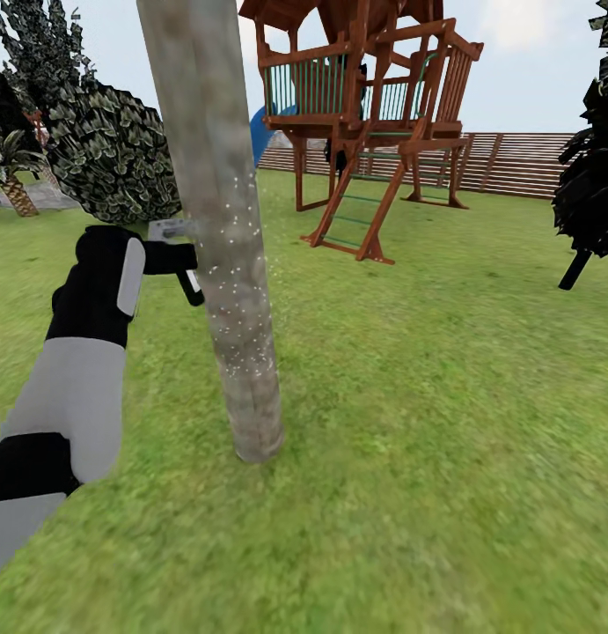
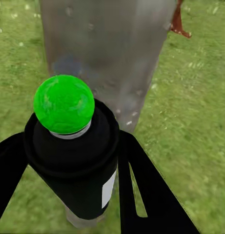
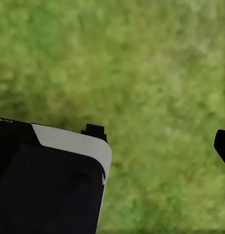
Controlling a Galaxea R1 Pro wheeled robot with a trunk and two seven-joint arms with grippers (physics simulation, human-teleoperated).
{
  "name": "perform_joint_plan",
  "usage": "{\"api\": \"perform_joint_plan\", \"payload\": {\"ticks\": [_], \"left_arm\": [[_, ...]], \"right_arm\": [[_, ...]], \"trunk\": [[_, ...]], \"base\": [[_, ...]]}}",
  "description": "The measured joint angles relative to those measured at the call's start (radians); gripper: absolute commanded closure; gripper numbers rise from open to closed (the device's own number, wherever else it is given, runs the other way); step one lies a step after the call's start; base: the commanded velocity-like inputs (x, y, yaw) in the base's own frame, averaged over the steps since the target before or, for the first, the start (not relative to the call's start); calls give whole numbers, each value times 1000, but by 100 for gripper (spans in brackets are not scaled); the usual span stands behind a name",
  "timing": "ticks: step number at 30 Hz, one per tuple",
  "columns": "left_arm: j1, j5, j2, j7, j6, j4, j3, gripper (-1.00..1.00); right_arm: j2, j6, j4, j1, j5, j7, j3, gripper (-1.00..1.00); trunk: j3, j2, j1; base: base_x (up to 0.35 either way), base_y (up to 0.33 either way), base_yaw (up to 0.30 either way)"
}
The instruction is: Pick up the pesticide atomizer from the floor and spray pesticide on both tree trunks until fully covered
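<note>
- The atomizer (image 2: 73, 156), a black bottle with a green round cap, sits between the two black fingers (image 2: 151, 195) of the left tool (image 1: 176, 255), which is pinched on it.
- In the head view the left tool is held out at the end of the black and grey left arm (image 1: 84, 352), just beside the trunk (image 1: 224, 220), on the arm's own side of it.
- Directly ahead of the atomizer, the trunk (image 2: 110, 53) stands grey and mottled, upright on the lawn (image 1: 444, 423).
- White specks dot the trunk's bark from the tool's height downward, and a few hang in the air beside it.
- In the right wrist view, the right tool's black tip (image 3: 222, 146) shows at the edge over blurred grass (image 3: 141, 63), with part of the robot's black and white body (image 3: 49, 180) near it; whether this tool is spread or pressed together cannot be told.
- Beyond the trunk from the left tool stands a wooden play tower (image 1: 365, 114) with a ladder, and a slat fence (image 1: 515, 163) behind it.
- Dark leafy shrubs (image 1: 110, 150) rise behind the left tool, and a dark conifer (image 1: 589, 185) stands well apart on the far side.
</note>
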Motion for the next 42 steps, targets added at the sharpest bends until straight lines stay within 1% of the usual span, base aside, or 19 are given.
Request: {"api": "perform_joint_plan", "payload": {"ticks": [2,4,6,7,10,13,15,18,21,22,24,26,28,29,30,32,35,39,42], "left_arm": [[-1,0,19,0,-1,2,2,100],[-1,4,28,0,-2,45,2,100],[-1,6,30,0,-4,112,2,100],[-1,7,31,1,-7,178,2,100],[-1,11,29,2,-13,288,0,100],[-1,10,26,1,-89,403,-2,100],[-1,11,26,1,-111,450,-2,100],[-1,10,26,1,-193,542,-4,100],[-1,10,26,1,-258,614,-4,100],[-1,10,26,1,-296,667,-5,100],[-1,12,26,1,-332,715,-6,100],[-2,11,26,2,-392,778,-8,100],[-2,9,26,1,-472,865,-8,100],[-2,9,26,1,-501,895,-8,100],[-2,7,26,1,-560,939,-8,100],[-1,6,25,1,-618,972,-7,100],[0,6,24,1,-643,985,-6,100],[3,6,24,2,-651,988,-7,100],[18,6,24,1,-687,991,-7,100]], "right_arm": [[0,0,0,0,0,0,0,-100],[0,0,0,0,0,0,0,-100],[0,0,0,0,0,0,0,-100],[0,0,0,0,0,0,0,-100],[0,0,0,0,0,0,0,-100],[0,0,0,0,0,0,1,-100],[0,0,0,0,0,0,1,-100],[0,0,0,0,0,0,1,-100],[0,0,0,0,0,0,0,-100],[0,0,0,0,0,0,0,-100],[0,-1,-1,0,1,2,2,-100],[0,-3,-2,0,2,4,2,-100],[-1,-3,-2,0,4,4,1,-100],[-1,-3,-3,0,4,4,1,-100],[-1,-3,-3,0,4,4,2,-100],[-1,-3,-3,0,4,3,3,-100],[-1,-3,-3,0,5,3,3,-100],[-1,-3,-3,0,4,3,3,-100],[-1,-3,-3,0,4,3,3,-100]], "trunk": [[0,0,0],[0,0,0],[0,0,0],[0,0,1],[0,0,0],[0,0,1],[0,0,1],[0,0,1],[0,0,0],[0,0,0],[0,0,1],[0,0,1],[0,0,1],[0,0,1],[0,0,1],[0,0,0],[0,0,0],[0,0,0],[0,0,1]], "base": [[0,0,0],[-80,0,0],[-248,0,0],[-319,0,0],[-233,0,0],[-205,0,0],[-317,0,0],[-328,0,0],[-164,0,0],[-246,0,0],[-299,0,0],[-332,0,0],[-344,0,0],[-340,0,0],[-311,0,0],[-156,0,0],[-38,0,0],[-97,0,0],[-293,0,0]]}}
